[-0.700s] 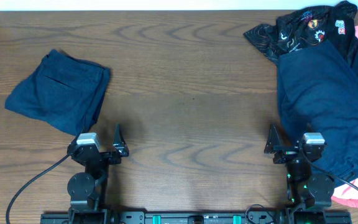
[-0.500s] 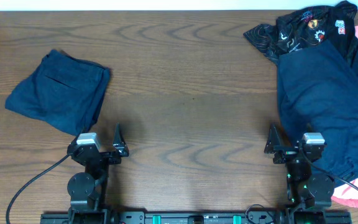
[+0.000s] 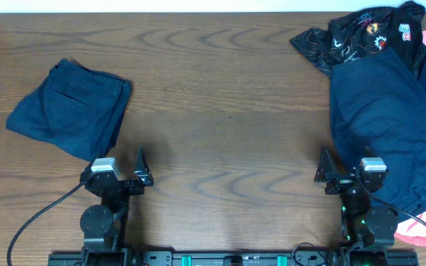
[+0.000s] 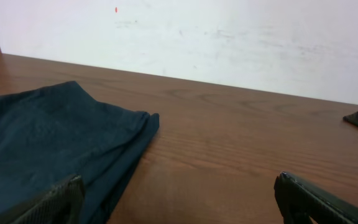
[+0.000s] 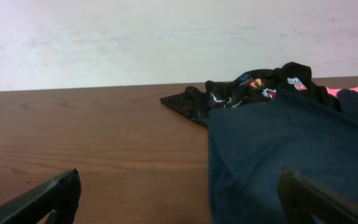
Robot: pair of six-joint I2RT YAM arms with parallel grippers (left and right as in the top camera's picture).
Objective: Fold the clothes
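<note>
Both arms sit pulled back and low at the near edge of the table (image 3: 228,111). On my feed the left gripper (image 3: 143,170) and the right gripper (image 3: 324,171) both have their fingers spread wide, with nothing in them. The folded navy shorts (image 3: 69,111) lie just ahead and left of the left gripper, not touching it. The loose navy garment (image 3: 379,125) is sprawled right beside the right gripper and touches a black printed shirt (image 3: 361,33).

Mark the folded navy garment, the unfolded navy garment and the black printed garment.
Folded navy garment (image 3: 69,107): overhead view, middle of top layer.
Unfolded navy garment (image 3: 379,118): overhead view, centre of spread fabric.
Black printed garment (image 3: 361,33): overhead view, its printed middle.
</note>
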